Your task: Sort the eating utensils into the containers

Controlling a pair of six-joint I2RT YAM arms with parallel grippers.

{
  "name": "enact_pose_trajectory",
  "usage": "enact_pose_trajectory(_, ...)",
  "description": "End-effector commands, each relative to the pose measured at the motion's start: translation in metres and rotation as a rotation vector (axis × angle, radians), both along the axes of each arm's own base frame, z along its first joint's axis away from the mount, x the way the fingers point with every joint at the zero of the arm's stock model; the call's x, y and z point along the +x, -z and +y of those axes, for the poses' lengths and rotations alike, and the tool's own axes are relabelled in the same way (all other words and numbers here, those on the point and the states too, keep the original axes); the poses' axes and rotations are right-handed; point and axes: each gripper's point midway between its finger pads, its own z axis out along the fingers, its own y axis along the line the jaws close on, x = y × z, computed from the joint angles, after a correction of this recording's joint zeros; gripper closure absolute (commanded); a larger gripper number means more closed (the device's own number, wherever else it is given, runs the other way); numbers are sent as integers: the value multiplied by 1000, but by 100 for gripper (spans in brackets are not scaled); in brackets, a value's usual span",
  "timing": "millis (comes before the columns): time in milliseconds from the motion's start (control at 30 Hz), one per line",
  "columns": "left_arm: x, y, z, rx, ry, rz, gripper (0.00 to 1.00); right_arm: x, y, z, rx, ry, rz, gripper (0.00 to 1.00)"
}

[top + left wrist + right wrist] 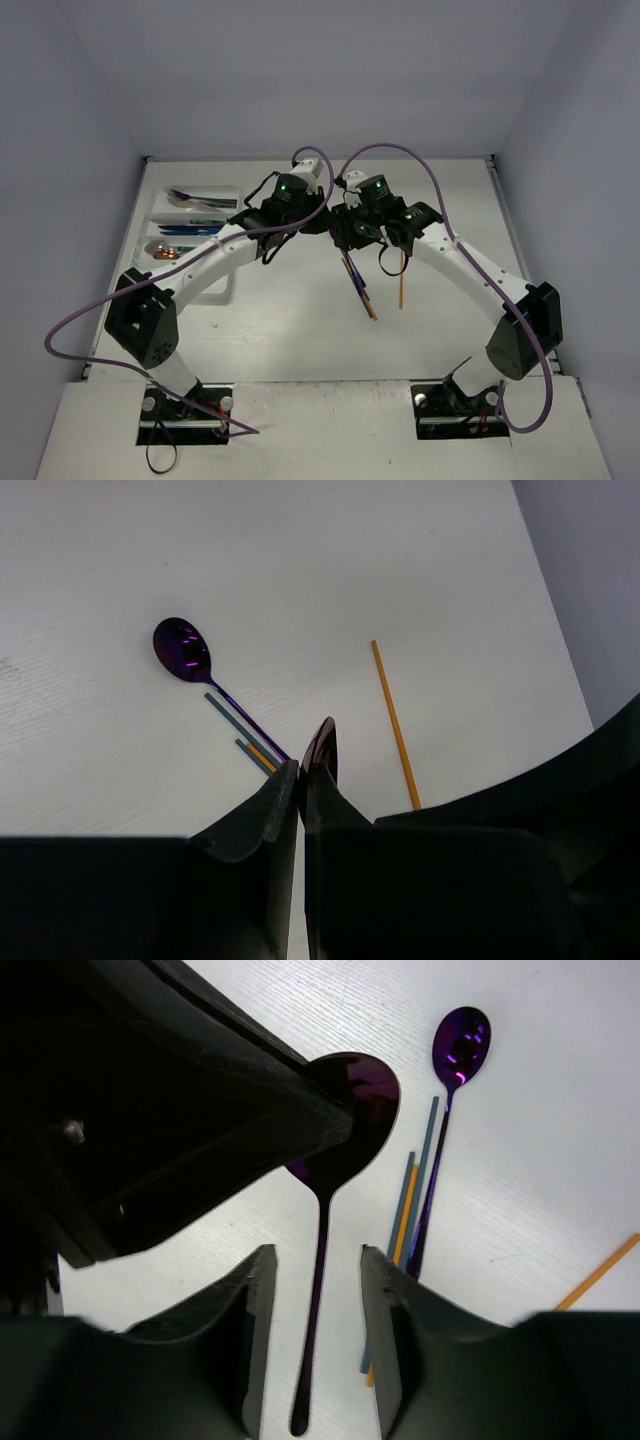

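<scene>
Well out beyond the left gripper's outer side sits the white tray (222,190), far from both tools, with coloured cutlery (190,228) already lying lengthwise in its narrow compartments. The left gripper (301,772) is closed tight, pinching the rim of the bowl of a purple spoon (355,1110). The spoon appears to be held clear of the table (300,320), with its handle running away from the fingertips toward the other arm. That looks deliberate, since a pinch on the bowl leaves the whole handle free to be taken. The right gripper (318,1252) meets it there, spread to a moderate gap and holding nothing, with one finger on each side of the handle and, as far as can be seen, touching neither. I judge this to be a hand-over or re-grip, because a hold on the handle would suit laying the spoon into a long slot better than a hold on the bowl. Past the right gripper's fingertips and to its right, a second purple spoon (460,1038) lies flat. Two thin blue sticks (425,1150) and a short orange stick (405,1215) lie just beside its handle. Further right and apart from these, a long orange stick (394,720) lies alone, not yet sorted.
</scene>
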Motion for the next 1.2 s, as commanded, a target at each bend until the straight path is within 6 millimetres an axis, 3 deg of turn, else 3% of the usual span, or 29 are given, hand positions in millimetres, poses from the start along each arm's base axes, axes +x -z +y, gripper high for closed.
enact_pose_trajectory(0,13,-40,24,-30,-83,-138,100,-1,-30,9,73,-6,-71,53)
enact_pose_trajectory(67,19,-32,48,-18,-150,-121,100,2,-31,5,63,14,-81,37)
enact_pose_trajectory(100,24,-34,59,-26,-183,-119,100,2,-31,4,61,18,-82,35)
enact_pose_trajectory(200,34,-28,120,-27,-349,-98,100,8,-31,-6,42,61,-99,29)
enact_pose_trajectory(333,42,-20,216,19,-609,-105,100,13,-27,-22,20,112,-103,29)
enact_pose_trajectory(533,34,-1,351,57,-960,-95,100,22,-16,-56,42,194,-52,29)
enact_pose_trajectory(667,35,13,417,60,-1135,-83,100,19,-12,-66,48,207,-39,29)
enact_pose_trajectory(867,46,35,467,22,-1253,-61,100,14,-9,-70,51,210,-31,28)
enact_pose_trajectory(1067,53,67,475,62,-1244,2,99,13,-5,-73,44,216,-24,28)
enact_pose_trajectory(1167,50,80,474,83,-1236,30,89,15,-1,-74,36,223,-16,28)
